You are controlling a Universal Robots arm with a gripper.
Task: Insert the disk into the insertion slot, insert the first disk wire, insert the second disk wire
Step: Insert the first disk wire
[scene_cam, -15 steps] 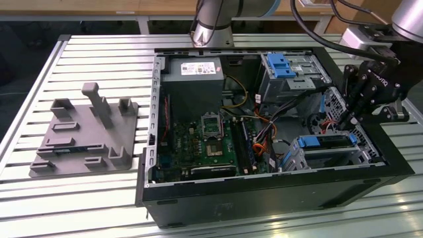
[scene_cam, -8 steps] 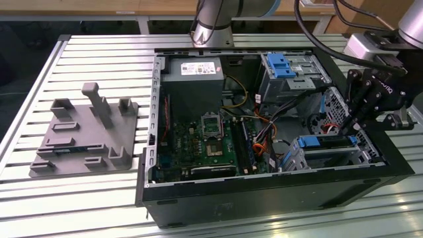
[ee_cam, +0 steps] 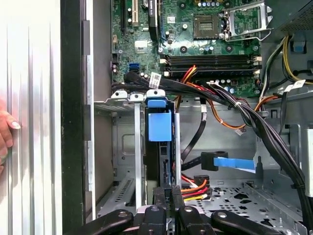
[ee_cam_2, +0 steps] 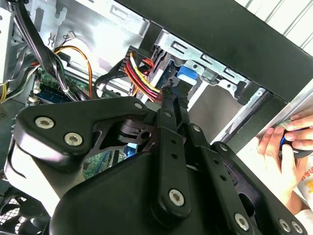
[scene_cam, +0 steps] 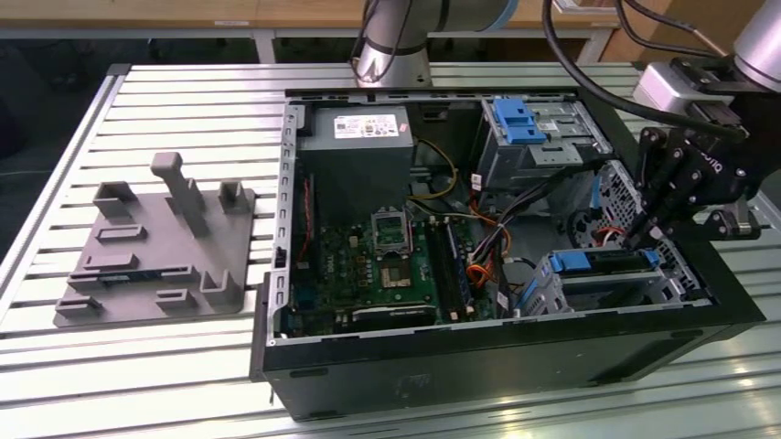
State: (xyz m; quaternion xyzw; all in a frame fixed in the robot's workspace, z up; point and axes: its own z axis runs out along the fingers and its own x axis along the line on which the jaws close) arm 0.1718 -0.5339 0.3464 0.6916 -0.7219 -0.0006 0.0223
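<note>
The disk (scene_cam: 601,262), in its bright blue carrier (ee_cam: 159,125), sits inside the insertion slot (scene_cam: 668,285), a small silver perforated cage (ee_cam: 123,147) at the case's front corner on the exterior view's right. My gripper (scene_cam: 634,241) reaches down into the case at the disk's rear end. Its fingers (ee_cam: 168,196) are shut, and the black plug of a red, yellow and black disk wire (ee_cam_2: 142,73) ends right at the tips (ee_cam_2: 174,96). A second disk wire, flat and blue with a black plug (ee_cam: 230,163), lies loose beside the cage.
Black cable bundles (ee_cam: 254,122) cross above the motherboard (scene_cam: 390,265). A taller grey bay with a blue latch (scene_cam: 525,123) stands at the back. A person's hand (ee_cam_2: 286,147) rests outside the case wall. A grey fixture plate (scene_cam: 159,247) lies on the slatted table.
</note>
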